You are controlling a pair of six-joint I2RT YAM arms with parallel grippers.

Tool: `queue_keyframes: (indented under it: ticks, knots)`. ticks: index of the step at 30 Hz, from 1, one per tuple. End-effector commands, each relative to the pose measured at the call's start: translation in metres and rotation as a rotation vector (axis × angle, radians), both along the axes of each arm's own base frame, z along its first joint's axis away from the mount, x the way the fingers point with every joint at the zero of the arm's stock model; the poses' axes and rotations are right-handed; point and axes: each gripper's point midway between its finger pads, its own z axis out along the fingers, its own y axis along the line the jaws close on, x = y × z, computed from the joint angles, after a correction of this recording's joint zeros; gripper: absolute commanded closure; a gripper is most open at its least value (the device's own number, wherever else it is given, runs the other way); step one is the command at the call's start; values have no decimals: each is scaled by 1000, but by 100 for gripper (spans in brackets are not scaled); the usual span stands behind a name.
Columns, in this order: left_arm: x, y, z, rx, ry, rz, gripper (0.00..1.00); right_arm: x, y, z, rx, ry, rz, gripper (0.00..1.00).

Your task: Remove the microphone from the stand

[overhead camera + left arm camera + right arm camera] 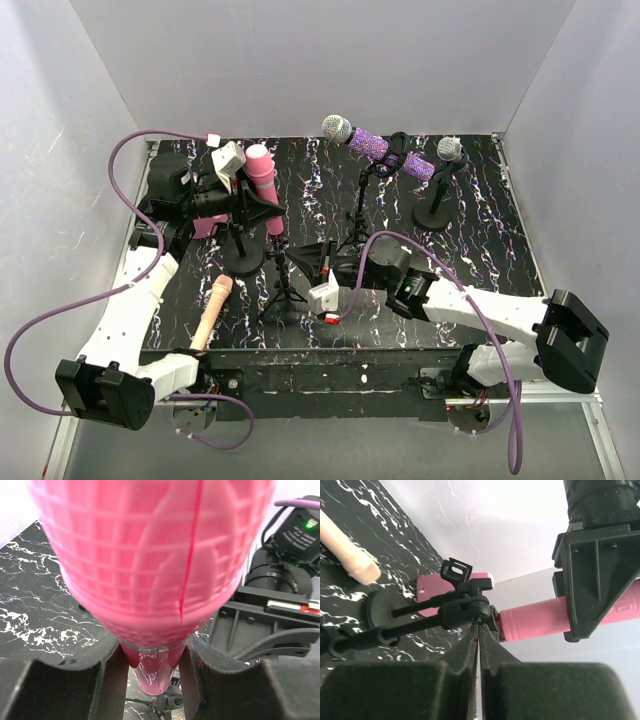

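Your left gripper [152, 676] is clamped on the neck of the pink plastic microphone [150, 555], which sits at the black stand's [420, 622] clip, back-left of the worktop [480, 250], and your right gripper [479, 641] is pinched shut at that clip's joint.

The bench [480, 250] is black, veined with white marbling. One microphone [262, 175] is solid pink, its head moulded in a grid; its stand [243, 258] is black. A sparkly purple microphone and a black one have silver mesh heads. Another microphone [212, 312] is peach. The cable [516, 430] is purple.
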Motion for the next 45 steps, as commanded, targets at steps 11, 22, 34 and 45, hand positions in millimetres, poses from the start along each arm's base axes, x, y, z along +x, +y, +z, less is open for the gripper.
queue_keyframes:
  ticks: [11, 22, 34, 45]
  knots:
    - [3, -1, 0, 6, 51, -11, 100, -38, -12, 26, -82, 142, 142, 40]
    - [1, -1, 1, 13, 52, -17, 100, -5, 21, 33, -75, 336, 35, 38]
    - [5, -3, 24, -7, 33, -26, 100, -20, 12, -38, -335, 567, 23, 69]
    - [1, -7, 68, -56, 73, -103, 100, -19, 7, -55, -361, 686, -7, 71]
